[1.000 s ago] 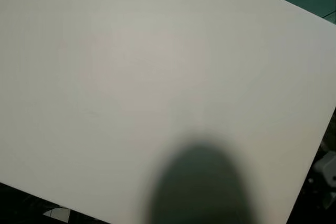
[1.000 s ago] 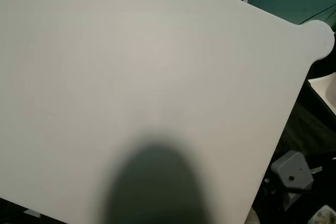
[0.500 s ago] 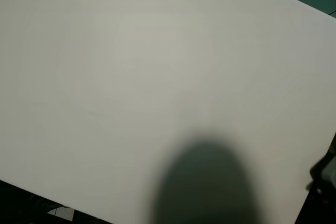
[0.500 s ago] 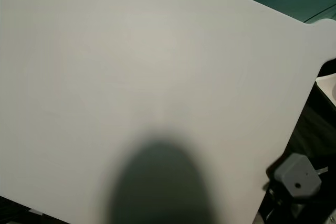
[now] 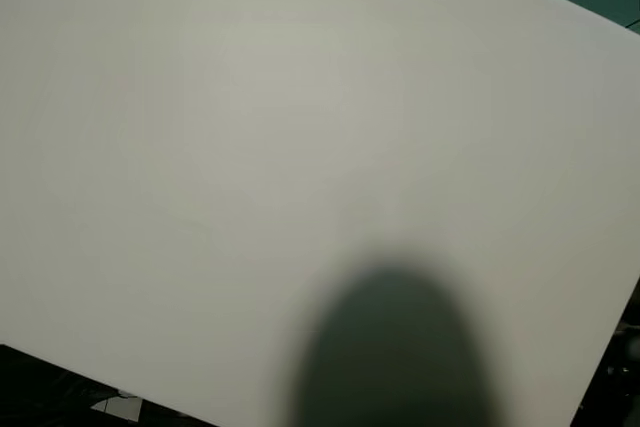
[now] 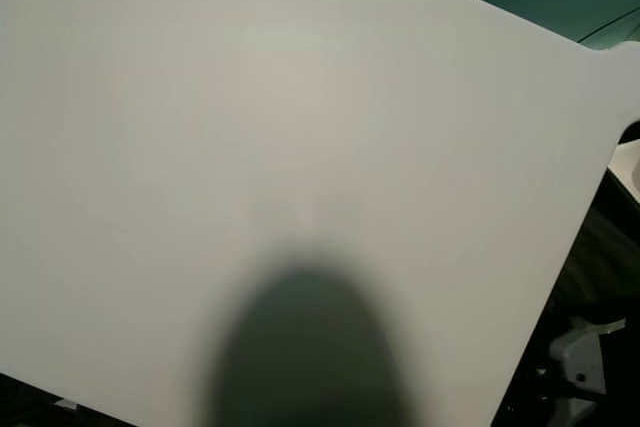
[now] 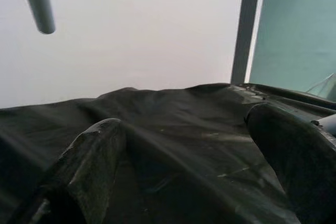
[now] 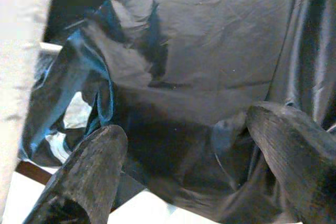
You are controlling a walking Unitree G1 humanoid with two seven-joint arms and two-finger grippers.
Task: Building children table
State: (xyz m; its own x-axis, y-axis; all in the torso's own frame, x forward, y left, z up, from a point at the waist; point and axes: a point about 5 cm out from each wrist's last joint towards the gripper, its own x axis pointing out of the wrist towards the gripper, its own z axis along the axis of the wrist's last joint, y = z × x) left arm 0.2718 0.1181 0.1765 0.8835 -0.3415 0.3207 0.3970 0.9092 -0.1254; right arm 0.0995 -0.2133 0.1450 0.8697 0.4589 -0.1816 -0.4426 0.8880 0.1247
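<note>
A large white tabletop panel lies close under the head camera, a dark blurred shadow on its near edge. It has slid slightly rightward, now hiding more beyond. Left gripper and right gripper hang spread over black sheeting, holding nothing.

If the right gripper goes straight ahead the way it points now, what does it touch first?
Most likely the black cloth. It lies crumpled straight ahead between the open fingers of the right gripper. The white panel edge stands off to one side. Depth is hard to judge.
</note>
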